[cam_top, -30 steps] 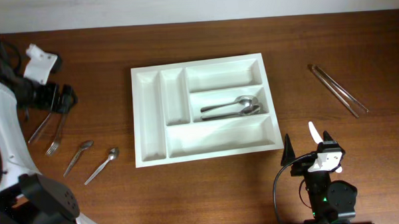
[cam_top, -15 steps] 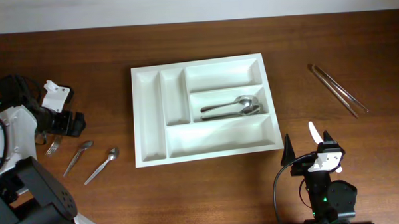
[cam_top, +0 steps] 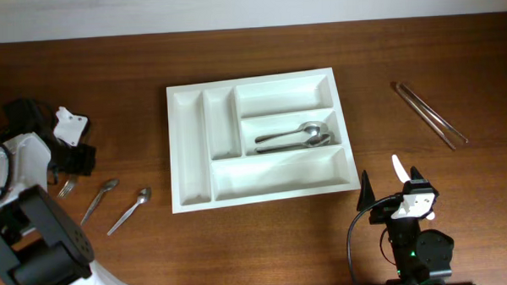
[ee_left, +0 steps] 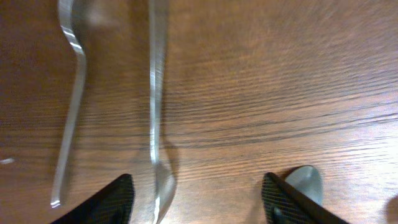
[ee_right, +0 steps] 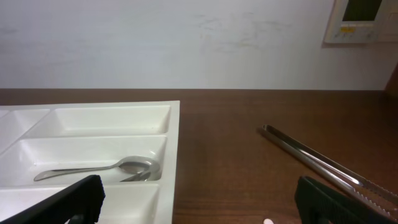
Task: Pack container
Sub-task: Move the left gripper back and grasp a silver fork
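- In the middle of the bench (cam_top: 403, 61), seen overhead, lies the tray (cam_top: 271, 173), spoons (cam_top: 294, 138) inside.
- Left wrist: left hand (ee_left: 199, 202) closing astride a fork (ee_left: 153, 112), off-centre; closing may knock it aside.
- Right wrist: right hand (ee_right: 202, 199) released, empty.

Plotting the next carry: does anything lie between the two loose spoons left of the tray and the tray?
Nothing visible does: only bare table separates the nearer spoon and the farther spoon from the tray's left wall.

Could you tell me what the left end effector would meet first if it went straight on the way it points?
The left end effector would likely meet the metal utensil between its fingers, or else the wooden table; depth is unclear.
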`<action>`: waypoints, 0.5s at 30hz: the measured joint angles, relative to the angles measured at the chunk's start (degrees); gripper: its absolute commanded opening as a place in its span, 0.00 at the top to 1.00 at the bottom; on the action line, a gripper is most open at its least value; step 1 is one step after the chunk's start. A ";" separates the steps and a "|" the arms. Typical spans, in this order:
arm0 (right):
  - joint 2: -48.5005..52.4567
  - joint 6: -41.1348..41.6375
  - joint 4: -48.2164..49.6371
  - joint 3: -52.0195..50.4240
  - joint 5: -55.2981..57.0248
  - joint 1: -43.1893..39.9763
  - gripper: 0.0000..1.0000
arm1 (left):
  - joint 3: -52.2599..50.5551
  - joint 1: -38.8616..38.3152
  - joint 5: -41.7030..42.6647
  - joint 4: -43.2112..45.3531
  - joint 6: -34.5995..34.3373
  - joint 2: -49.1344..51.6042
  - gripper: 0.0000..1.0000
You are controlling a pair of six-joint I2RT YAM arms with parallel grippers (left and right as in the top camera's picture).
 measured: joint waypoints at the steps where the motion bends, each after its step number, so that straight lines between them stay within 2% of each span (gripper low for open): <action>1: 0.00 -0.02 0.00 0.00 0.02 0.00 0.01 | -0.02 0.00 -0.17 0.02 0.07 0.79 0.37; 10: 0.00 -0.02 0.00 0.00 0.02 0.00 0.01 | -0.02 0.02 -1.99 4.63 0.02 4.15 0.38; 15: 0.00 -0.02 0.00 0.00 0.02 0.00 0.01 | -0.02 0.02 -2.10 5.51 0.07 6.25 0.42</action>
